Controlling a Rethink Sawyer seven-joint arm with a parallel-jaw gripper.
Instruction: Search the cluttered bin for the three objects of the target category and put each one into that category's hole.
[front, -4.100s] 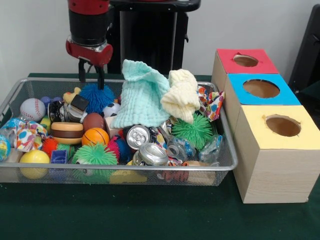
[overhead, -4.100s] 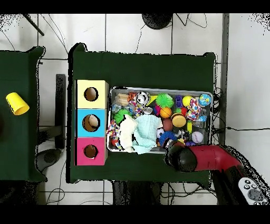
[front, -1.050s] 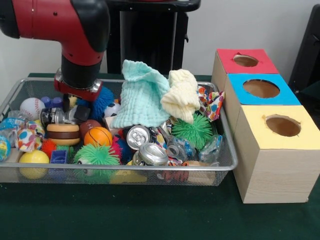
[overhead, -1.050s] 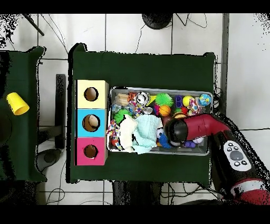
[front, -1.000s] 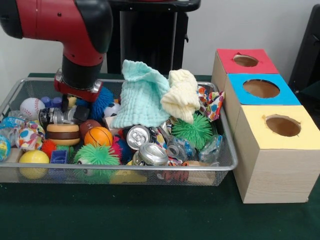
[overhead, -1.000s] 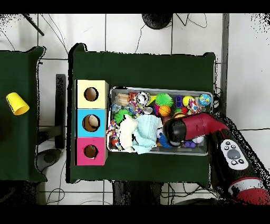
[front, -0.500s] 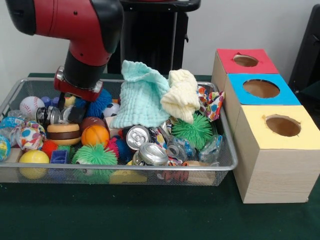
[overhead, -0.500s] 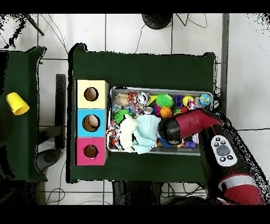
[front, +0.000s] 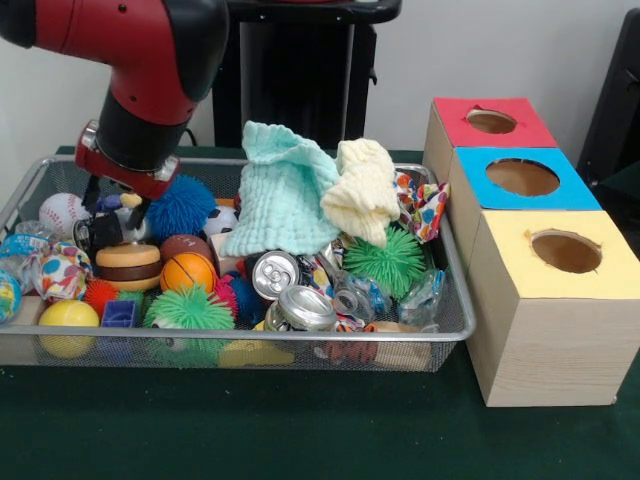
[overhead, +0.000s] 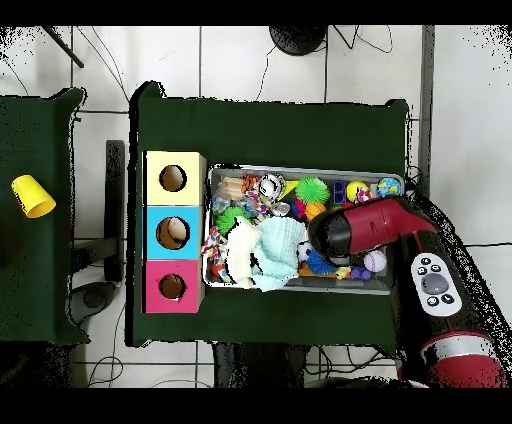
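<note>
Red and black, the tool (front: 108, 205) is seen shifted toward the wire bin's (front: 455, 300) end farthest from the boxes and slightly lowered; a dark crushed can (front: 103, 228) appears between narrow fingers, grip unclear. Making sure of the can comes next.

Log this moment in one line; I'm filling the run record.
stage: searching bin | gripper: down among toys at wire bin end, by blue spiky ball; grip unclear | boxes: untouched
</note>
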